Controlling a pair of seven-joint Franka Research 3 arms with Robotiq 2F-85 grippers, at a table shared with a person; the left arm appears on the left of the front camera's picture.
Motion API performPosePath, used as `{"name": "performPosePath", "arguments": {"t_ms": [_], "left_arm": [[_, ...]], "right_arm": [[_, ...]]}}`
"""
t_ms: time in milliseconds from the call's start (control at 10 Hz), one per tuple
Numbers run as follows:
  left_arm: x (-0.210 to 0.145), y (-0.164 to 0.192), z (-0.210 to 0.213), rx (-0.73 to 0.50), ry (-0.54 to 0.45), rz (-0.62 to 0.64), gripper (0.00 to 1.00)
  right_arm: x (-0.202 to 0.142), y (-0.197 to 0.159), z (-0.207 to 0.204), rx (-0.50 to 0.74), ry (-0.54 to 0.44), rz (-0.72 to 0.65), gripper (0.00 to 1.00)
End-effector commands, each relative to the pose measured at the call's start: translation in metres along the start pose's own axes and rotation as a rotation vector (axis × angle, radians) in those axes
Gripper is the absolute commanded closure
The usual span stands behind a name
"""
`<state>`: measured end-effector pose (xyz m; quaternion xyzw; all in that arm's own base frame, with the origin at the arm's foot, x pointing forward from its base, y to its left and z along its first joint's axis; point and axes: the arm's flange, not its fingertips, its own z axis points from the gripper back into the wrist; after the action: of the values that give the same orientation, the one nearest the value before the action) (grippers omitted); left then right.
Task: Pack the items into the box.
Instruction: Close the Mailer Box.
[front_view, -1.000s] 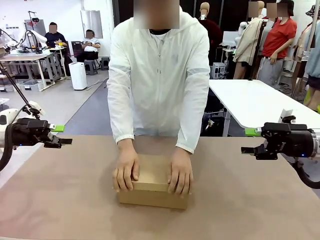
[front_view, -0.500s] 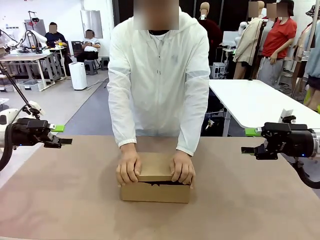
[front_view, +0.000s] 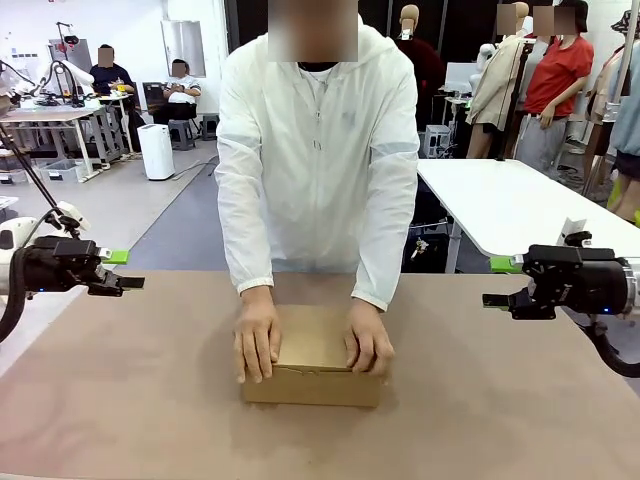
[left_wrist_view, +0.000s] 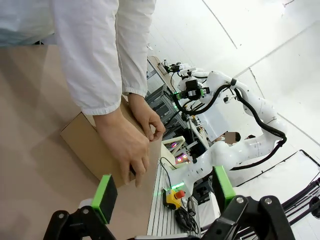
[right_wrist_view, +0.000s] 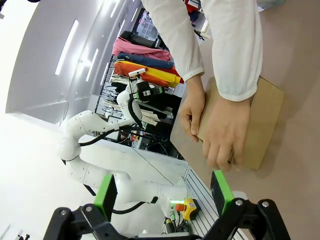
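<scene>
Now that the flap gap seen half a second ago is pressed flat, I see the box lying closed under the person's hands, well apart between my left gripper and right gripper, both spread wide, holding nothing; packing looks finished.
</scene>
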<state>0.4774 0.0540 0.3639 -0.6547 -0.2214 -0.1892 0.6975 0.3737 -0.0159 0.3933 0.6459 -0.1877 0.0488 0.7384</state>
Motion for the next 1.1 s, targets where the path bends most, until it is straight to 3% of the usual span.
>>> {"name": "performPosePath", "arguments": {"t_ms": [0, 1000], "left_arm": [[0.0005, -0.003, 0.0, -0.011, -0.004, -0.015, 0.0], [0.0005, -0.003, 0.0, -0.011, -0.004, -0.015, 0.0]], "right_arm": [[0.0007, 0.0009, 0.0003, 0.003, -0.008, 0.016, 0.0], [0.0007, 0.0009, 0.0003, 0.003, -0.008, 0.016, 0.0]]}}
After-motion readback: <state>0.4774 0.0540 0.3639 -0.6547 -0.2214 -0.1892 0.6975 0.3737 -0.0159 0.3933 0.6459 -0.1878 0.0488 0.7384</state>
